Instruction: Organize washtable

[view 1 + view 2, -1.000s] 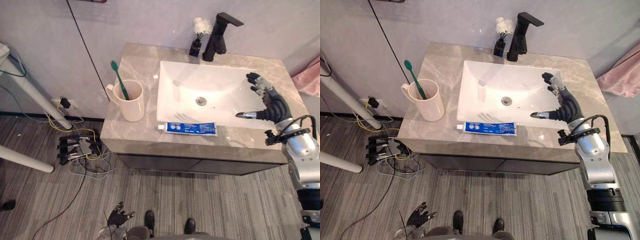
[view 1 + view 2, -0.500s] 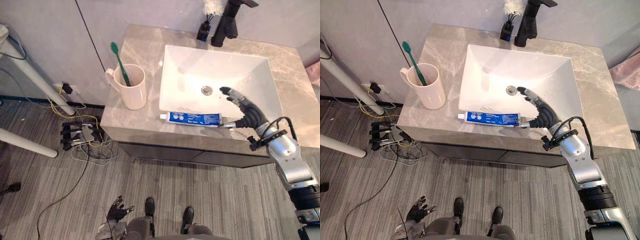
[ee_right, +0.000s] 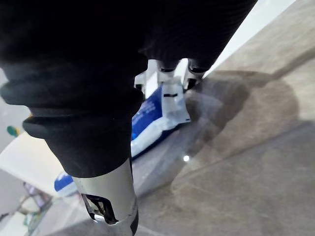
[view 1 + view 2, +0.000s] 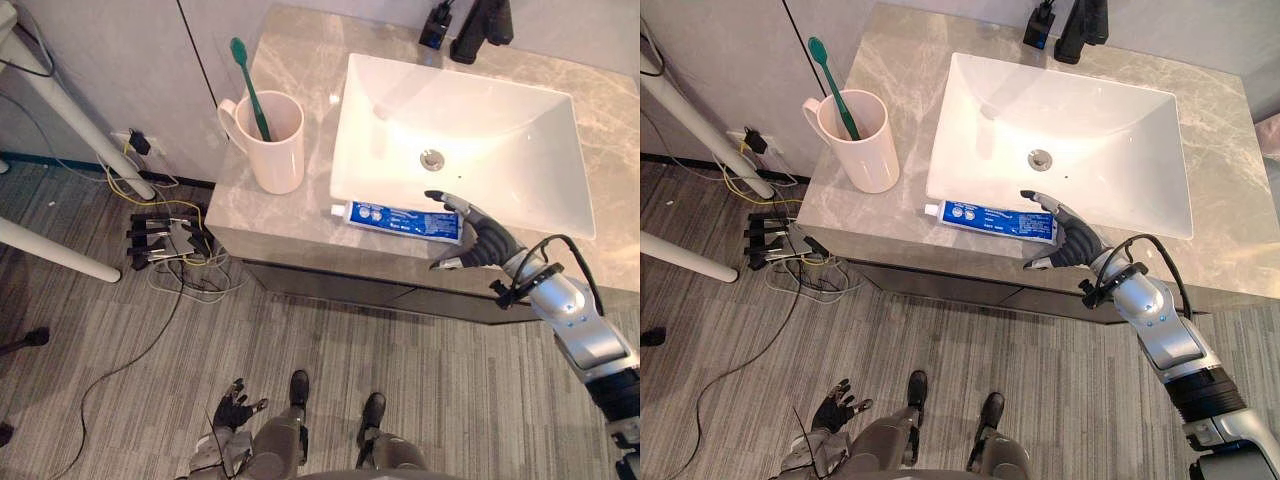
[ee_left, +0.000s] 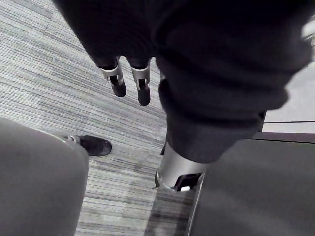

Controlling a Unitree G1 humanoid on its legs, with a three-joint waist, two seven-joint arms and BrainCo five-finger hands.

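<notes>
"So where is the toothpaste [image 4: 400, 217]?"
"It lies flat on the worktop [image 4: 285, 212], along the front edge of the sink [image 4: 480, 120]."
"Is the right robot hand [image 4: 487, 240] holding it?"
"No. Its fingers are spread wide and hold nothing. Their tips are just over one end of the toothpaste."
"And the left robot hand [image 4: 233, 407]?"
"Down low over the floor, fingers loose. The toothbrush [image 4: 248, 75] stands in the cup [image 4: 275, 155] beside the sink."

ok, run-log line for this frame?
pre-grasp | toothpaste tube: lying on counter before sink | right robot hand: open, over its end | left robot hand: open, idle near floor
</notes>
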